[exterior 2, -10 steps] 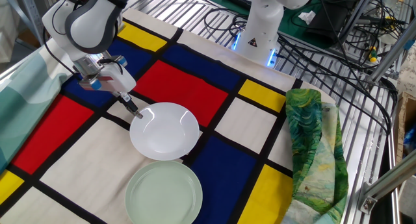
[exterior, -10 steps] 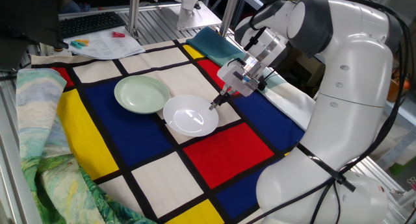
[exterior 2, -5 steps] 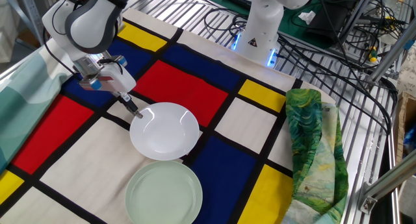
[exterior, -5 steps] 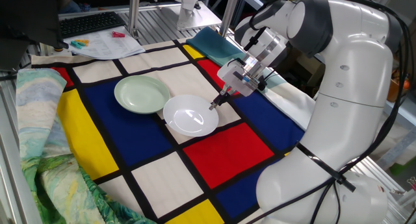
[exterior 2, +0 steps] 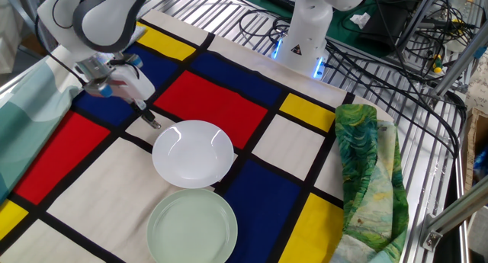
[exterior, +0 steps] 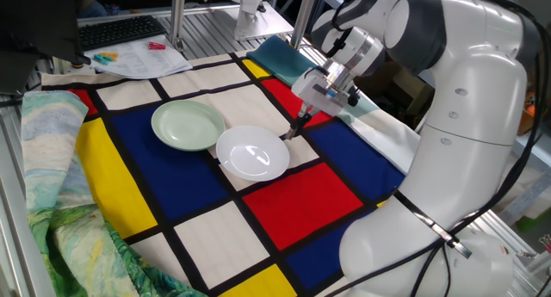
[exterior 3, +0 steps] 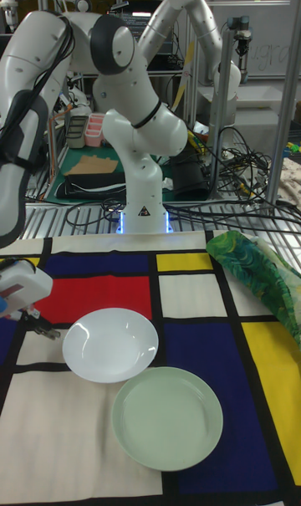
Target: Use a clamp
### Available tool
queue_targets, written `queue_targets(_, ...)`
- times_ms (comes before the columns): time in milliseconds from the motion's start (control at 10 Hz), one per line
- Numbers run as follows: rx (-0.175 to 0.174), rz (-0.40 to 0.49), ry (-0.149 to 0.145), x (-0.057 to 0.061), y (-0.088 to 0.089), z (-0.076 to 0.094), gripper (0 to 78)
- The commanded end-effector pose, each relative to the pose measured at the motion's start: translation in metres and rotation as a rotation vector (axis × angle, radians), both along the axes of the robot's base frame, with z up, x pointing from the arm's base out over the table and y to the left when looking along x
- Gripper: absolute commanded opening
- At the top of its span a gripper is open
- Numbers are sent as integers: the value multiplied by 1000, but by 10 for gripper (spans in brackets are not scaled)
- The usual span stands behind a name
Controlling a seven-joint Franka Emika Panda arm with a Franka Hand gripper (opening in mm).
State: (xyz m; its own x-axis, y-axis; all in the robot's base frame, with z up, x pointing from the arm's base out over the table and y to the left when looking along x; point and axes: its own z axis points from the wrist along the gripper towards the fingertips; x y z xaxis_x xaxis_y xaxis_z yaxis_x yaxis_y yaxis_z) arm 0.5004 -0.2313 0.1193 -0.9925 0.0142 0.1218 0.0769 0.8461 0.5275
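Note:
The clamp (exterior 3: 48, 332) is a tiny dark clip with thin silvery arms, pinched at the tips of my gripper (exterior 3: 33, 322). In one fixed view the gripper (exterior: 297, 127) hangs just off the right rim of the white plate (exterior: 252, 152), with the clamp (exterior: 291, 134) pointing down at the rim. In the other fixed view the gripper (exterior 2: 147, 117) is up and left of the white plate (exterior 2: 193, 152), and the clamp (exterior 2: 155, 125) sits slightly apart from it. A pale green plate (exterior: 188, 125) lies beside the white one.
Both plates rest on a cloth of red, blue, yellow and white squares (exterior 2: 229, 103). A green patterned cloth (exterior 2: 366, 171) lies bunched at one table edge and a teal cloth (exterior: 284, 58) at another. Keyboard (exterior: 120, 30), papers (exterior: 142, 60) and cables (exterior 2: 396, 34) lie beyond the table.
The gripper has risen and drawn back from the white plate's rim, taking the clamp with it. Both plates stay where they were.

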Motion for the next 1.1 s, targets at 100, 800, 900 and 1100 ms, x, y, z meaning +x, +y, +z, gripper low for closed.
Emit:
queue_targets(100,-123,-15,3,-3,13,13,13)
queue_targets(800,-260,-95,34,-12,67,38,13)
queue_targets(900,-270,-117,34,-12,77,38,13)
queue_targets(1100,-310,-131,32,-10,92,38,13)
